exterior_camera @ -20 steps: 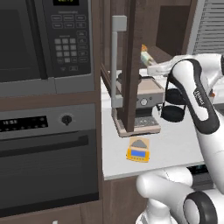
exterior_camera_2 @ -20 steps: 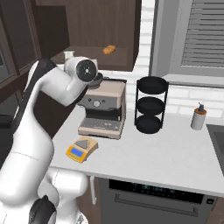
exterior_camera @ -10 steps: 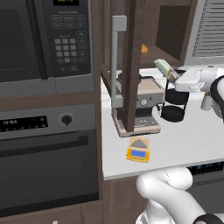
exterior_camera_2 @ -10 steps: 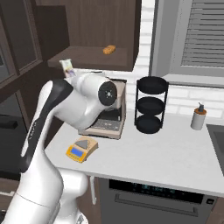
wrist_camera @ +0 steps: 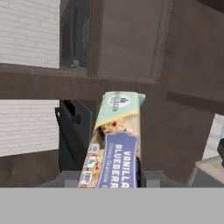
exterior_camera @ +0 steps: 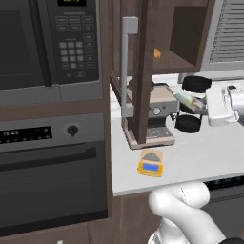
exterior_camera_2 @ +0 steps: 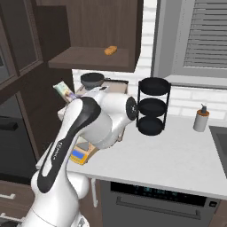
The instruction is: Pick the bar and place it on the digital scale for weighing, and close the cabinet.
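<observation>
The cabinet (exterior_camera: 143, 57) stands open, its door edge-on with the long grey handle (exterior_camera: 125, 66) facing out, directly above the coffee machine (exterior_camera: 155, 112). A tiny orange object (exterior_camera_2: 111, 50) lies on the cabinet's shelf, above the coffee machine. The black 3-tier stand (exterior_camera_2: 153, 106) stands on the counter (exterior_camera: 200, 152) just right of the coffee machine. The gripper (exterior_camera: 206, 103) is held in the air in front of the coffee machine, left of that stand, jaws pinching the bar (wrist_camera: 116, 144); the bar (exterior_camera: 189, 100) juts out to the left, clear of the counter. The digital scale (exterior_camera: 151, 163) sits on the counter just in front of the coffee machine, platform bare.
</observation>
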Controlling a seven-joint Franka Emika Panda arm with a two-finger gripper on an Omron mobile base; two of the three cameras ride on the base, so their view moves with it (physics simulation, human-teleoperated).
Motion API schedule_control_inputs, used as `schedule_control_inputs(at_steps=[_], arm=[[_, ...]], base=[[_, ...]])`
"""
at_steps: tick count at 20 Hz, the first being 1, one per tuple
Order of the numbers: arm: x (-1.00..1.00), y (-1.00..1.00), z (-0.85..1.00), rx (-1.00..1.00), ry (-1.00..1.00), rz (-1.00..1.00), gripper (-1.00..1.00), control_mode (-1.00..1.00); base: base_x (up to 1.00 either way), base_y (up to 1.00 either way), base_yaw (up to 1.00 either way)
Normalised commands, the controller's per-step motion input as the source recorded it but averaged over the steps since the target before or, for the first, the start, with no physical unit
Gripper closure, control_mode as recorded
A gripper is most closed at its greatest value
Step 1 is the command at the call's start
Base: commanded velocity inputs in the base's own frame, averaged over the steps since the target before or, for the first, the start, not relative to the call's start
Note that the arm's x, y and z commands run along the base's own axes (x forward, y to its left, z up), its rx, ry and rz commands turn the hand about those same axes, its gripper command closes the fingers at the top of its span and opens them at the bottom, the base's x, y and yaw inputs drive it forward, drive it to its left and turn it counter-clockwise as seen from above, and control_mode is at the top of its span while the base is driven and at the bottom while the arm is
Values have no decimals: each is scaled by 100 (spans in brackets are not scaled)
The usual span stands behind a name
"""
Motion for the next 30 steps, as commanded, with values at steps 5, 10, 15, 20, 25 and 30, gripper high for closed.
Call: schedule_control_inputs(at_steps=[5,10,15,20,25,30], arm=[[10,29,-61,-30,7,14,100,-100],[13,2,-54,-13,3,17,100,-100],[10,0,-47,-5,0,17,100,-100],[28,4,-40,-4,4,13,100,-100],[46,20,-39,-6,3,2,100,-100],[28,14,-37,-6,1,0,100,-100]], base=[[0,0,0],[0,0,0],[0,0,0],[0,0,0],[0,0,0],[0,0,0]])
